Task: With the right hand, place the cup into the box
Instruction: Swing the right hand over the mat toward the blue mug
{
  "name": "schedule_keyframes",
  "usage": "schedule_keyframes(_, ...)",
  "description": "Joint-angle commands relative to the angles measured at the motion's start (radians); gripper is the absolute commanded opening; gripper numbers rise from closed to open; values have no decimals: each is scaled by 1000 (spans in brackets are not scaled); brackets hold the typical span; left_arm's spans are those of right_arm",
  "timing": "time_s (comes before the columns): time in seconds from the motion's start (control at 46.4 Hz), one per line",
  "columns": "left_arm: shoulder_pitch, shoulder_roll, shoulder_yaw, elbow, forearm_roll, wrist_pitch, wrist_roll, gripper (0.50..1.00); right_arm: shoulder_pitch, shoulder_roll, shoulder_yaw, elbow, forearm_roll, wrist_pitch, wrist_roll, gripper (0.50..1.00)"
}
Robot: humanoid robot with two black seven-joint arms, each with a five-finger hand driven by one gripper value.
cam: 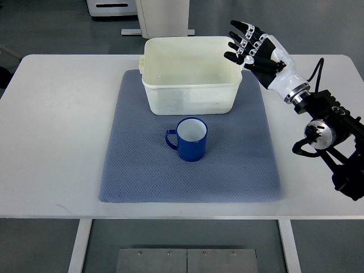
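A blue cup with a white inside stands upright on the blue-grey mat, its handle pointing left. Just behind it sits the cream plastic box, with nothing inside. My right hand hovers over the box's right rim, fingers spread and holding nothing. It is well above and to the right of the cup. The left arm does not show.
The mat lies on a white table. The right arm's black joints hang over the table's right side. A white base and cabinet stand behind the table on the grey floor.
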Motion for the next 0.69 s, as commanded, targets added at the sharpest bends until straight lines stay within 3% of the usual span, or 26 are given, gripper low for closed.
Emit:
schedule_keyframes(0.0, 0, 0, 0, 0, 0, 0, 0, 1000, 5, -18, -43, 19, -61, 47, 13, 1000)
schedule_keyframes(0.108, 0, 0, 0, 0, 0, 0, 0, 1000, 16, -32, -78, 29, -108, 87, 22, 998)
schedule_keyframes(0.453, 0, 0, 0, 0, 0, 0, 0, 1000, 42, -70, -165, 65, -171, 118, 30, 998)
schedule_keyframes(0.669, 0, 0, 0, 0, 0, 0, 0, 1000, 46, -88, -202, 66, -226, 193, 48, 1000)
